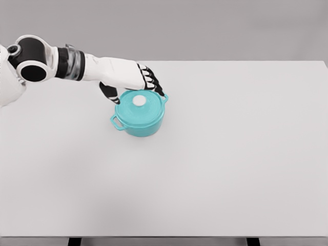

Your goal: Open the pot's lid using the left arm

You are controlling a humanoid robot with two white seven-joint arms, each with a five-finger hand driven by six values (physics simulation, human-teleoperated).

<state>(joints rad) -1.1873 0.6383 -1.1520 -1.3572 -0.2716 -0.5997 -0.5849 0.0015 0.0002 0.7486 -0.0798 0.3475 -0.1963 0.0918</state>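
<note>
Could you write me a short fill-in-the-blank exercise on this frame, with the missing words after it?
1. The lid on the pot is coloured ____.
2. The knob in the middle of the lid is ____.
3. The ____ hand is at the pot's far rim, its fingers spread, grasping nothing.
4. The pot stands on a white ____.

Missing words: teal; white; left; table

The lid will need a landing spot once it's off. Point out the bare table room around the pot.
Bare table runs right of the teal pot to the table's right edge, and in front of it to the near edge. The near left is bare too. It is crowded only behind and left of the pot, where the left hand hangs over the lid.
</note>
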